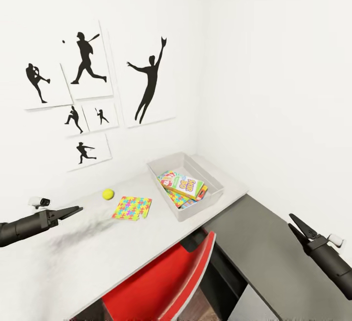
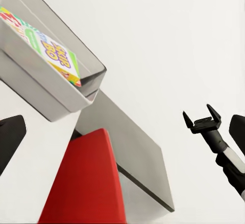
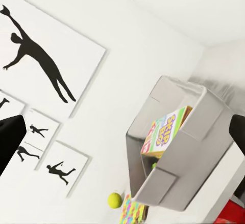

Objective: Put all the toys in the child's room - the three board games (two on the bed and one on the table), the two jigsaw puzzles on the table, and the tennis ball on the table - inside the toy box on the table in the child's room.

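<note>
A grey toy box (image 1: 215, 183) stands on the white table (image 1: 88, 257) near the corner wall, with a Skip-Bo board game (image 1: 188, 185) lying on top of other colourful boxes inside it. One jigsaw puzzle (image 1: 132, 207) lies flat on the table left of the box, and the yellow tennis ball (image 1: 108, 193) rests just behind it. My left gripper (image 1: 76, 210) hovers open over the table, left of the puzzle. My right gripper (image 1: 295, 224) is open and empty, off to the right over the darker desk. The box (image 3: 189, 157), ball (image 3: 115, 199) and puzzle (image 3: 131, 211) appear in the right wrist view.
A red chair (image 1: 161, 282) is tucked under the table's front edge. A darker grey desk (image 1: 274, 262) adjoins on the right. Baseball silhouette pictures (image 1: 149, 81) hang on the wall behind. White walls close the corner.
</note>
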Robot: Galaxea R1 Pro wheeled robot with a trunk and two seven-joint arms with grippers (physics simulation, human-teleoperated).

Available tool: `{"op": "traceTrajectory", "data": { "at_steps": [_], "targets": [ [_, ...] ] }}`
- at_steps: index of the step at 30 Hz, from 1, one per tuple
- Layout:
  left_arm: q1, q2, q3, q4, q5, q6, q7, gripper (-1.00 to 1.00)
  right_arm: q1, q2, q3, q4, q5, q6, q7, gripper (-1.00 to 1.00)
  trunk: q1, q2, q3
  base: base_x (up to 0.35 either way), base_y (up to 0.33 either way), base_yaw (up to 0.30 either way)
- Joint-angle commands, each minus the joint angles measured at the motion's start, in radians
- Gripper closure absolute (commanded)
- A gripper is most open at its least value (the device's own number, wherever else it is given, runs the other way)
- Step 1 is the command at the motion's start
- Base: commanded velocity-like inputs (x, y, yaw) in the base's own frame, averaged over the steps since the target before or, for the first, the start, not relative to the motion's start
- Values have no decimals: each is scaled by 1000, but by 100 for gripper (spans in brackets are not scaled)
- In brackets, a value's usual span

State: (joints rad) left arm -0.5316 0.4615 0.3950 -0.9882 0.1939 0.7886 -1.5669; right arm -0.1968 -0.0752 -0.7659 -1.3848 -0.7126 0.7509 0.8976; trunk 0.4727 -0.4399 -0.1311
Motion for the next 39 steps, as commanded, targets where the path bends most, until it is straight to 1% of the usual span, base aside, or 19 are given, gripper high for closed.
{"op": "traceTrajectory", "data": {
  "at_steps": [1, 5, 11, 16, 17, 22, 24, 34, 39],
  "targets": [
    [-1, 0, 0, 0, 0, 11, -4, -100, -1, 0, -1, 0, -2, 6, 1, -100, 0, -2, 0, -167, 207, 0],
    [-1, 0, -1, 0, 0, 9, -4, -100, -1, 0, -2, 0, -3, 6, 1, -100, 0, -2, 6, -136, 179, 0],
    [2, 4, 1, -1, -5, -6, -4, -100, -1, -1, -4, 0, -2, 7, 2, -100, 0, -2, 13, -25, 31, 0],
    [2, 7, -1, -1, -5, 9, -4, -100, -1, -6, -4, 0, -2, 7, 2, -100, -19, 33, 29, -3, 3, 0],
    [2, 8, -1, -1, -5, 23, -4, -100, -1, -6, -4, 0, -3, 7, 3, -100, -23, 40, 32, 0, 0, 0],
    [2, 9, 2, -5, -2, 91, -4, -100, -1, -7, -4, 0, -3, 7, 1, -100, -23, 40, 32, 0, 0, 0],
    [1, 9, 1, -5, -2, 101, -4, -100, -1, -7, -4, 0, -2, 7, 1, -100, -23, 40, 32, 0, 0, 0],
    [-1, 9, -3, -11, -5, 117, -4, -100, -1, -7, -5, 0, -4, 7, 1, -100, -23, 40, 32, 0, 0, 0],
    [-1, 10, -4, -13, -5, 116, -4, -100, -1, -7, -24, -2, -3, 8, 1, -100, -23, 40, 32, -35, 0, 0]
  ]
}}
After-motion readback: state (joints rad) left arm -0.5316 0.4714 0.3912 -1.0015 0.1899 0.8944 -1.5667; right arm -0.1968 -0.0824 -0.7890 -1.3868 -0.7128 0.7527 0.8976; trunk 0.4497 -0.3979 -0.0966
